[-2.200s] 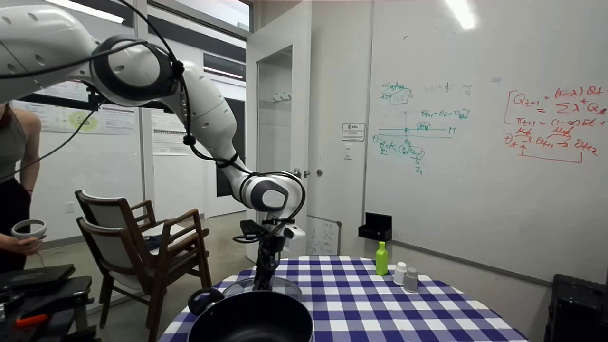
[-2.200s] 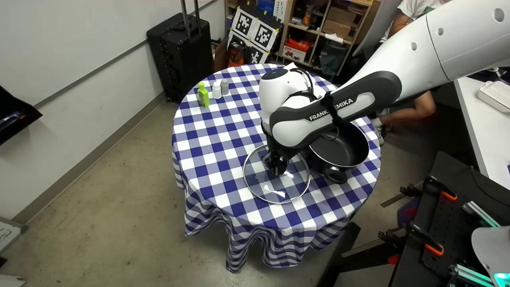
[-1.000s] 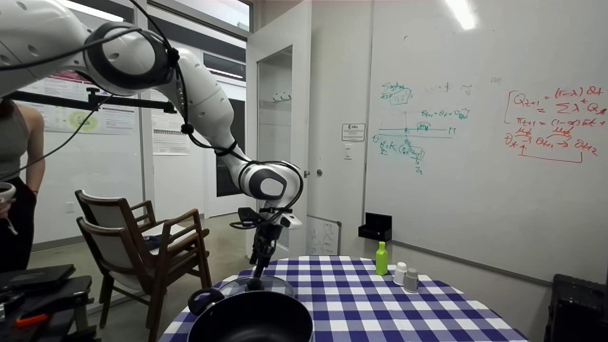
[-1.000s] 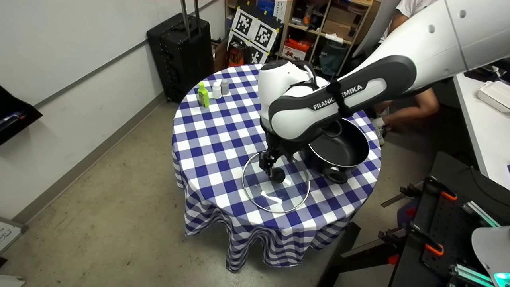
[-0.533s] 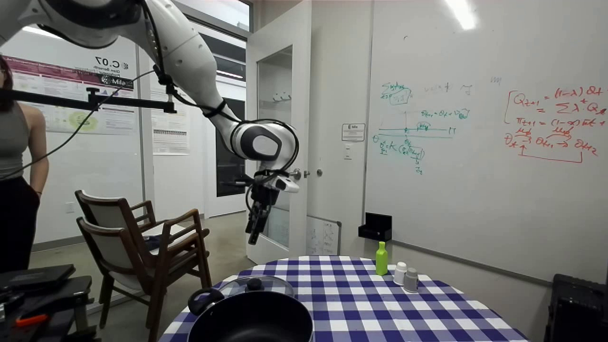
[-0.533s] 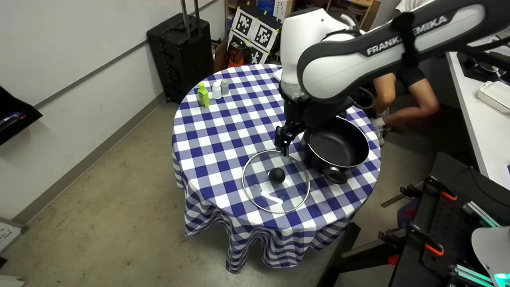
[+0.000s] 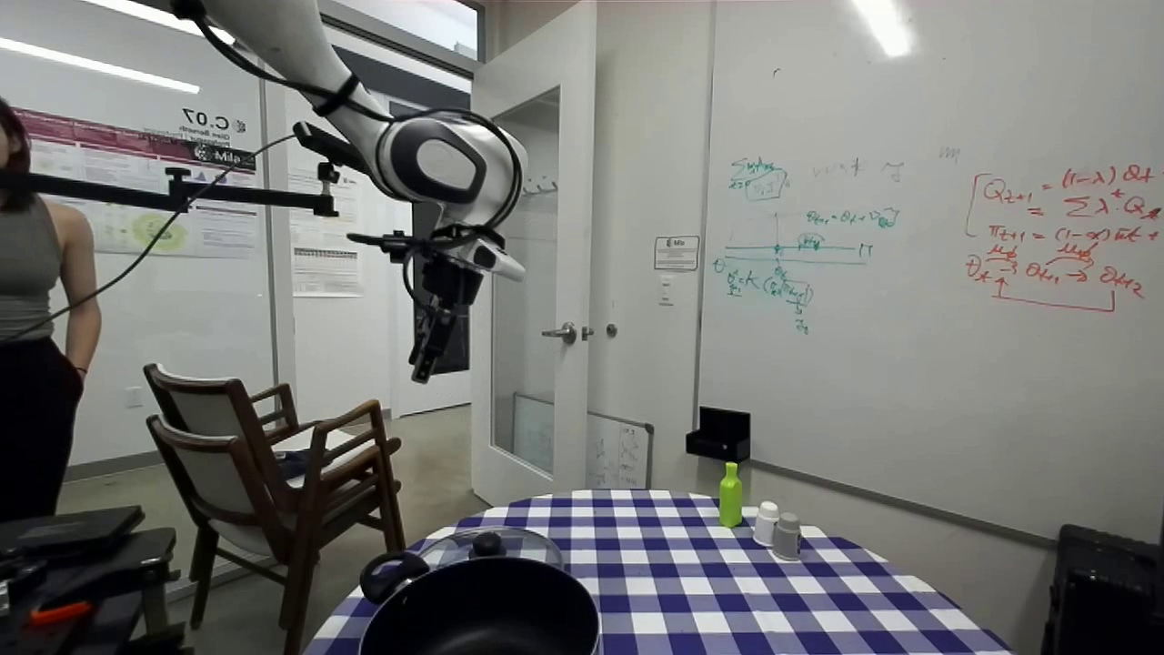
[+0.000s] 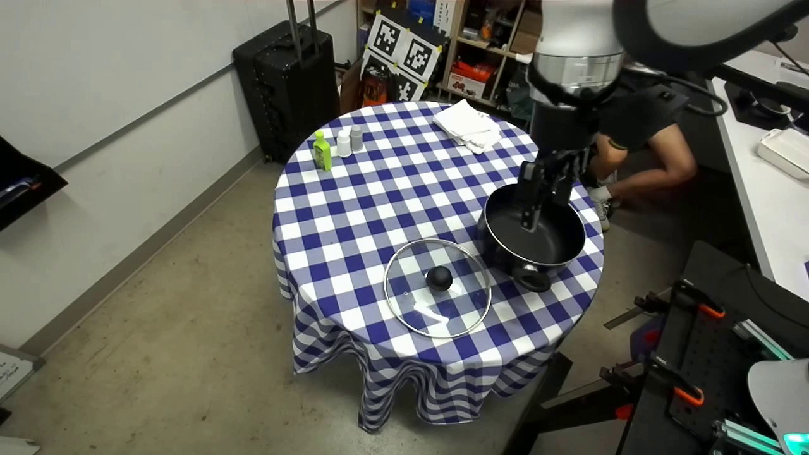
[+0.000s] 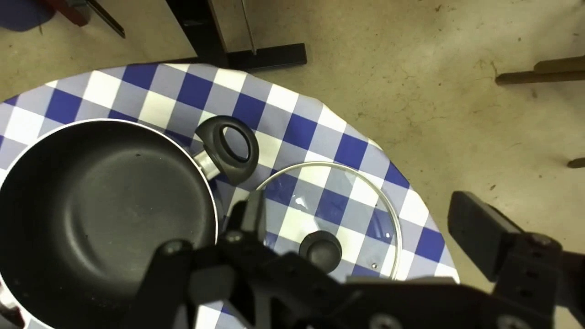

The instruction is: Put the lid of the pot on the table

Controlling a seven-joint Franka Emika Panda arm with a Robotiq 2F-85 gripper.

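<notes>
In an exterior view the tool (image 7: 419,366) hangs high, in an exterior view the glass lid (image 8: 438,296) lies flat on the surface (image 8: 373,196) beside the pot (image 8: 548,243), and in the wrist view the fingers (image 9: 474,230) are wide apart, so best rise slowly, bumping nothing

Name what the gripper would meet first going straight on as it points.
Likely the table near its edge, by the lid and pot's handle; depth is unclear, perhaps the lid instead.

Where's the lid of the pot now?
In an exterior view, the lid lies on the checkered table, just left of the pot; in the wrist view it is right of the pot, near its handle.
</notes>
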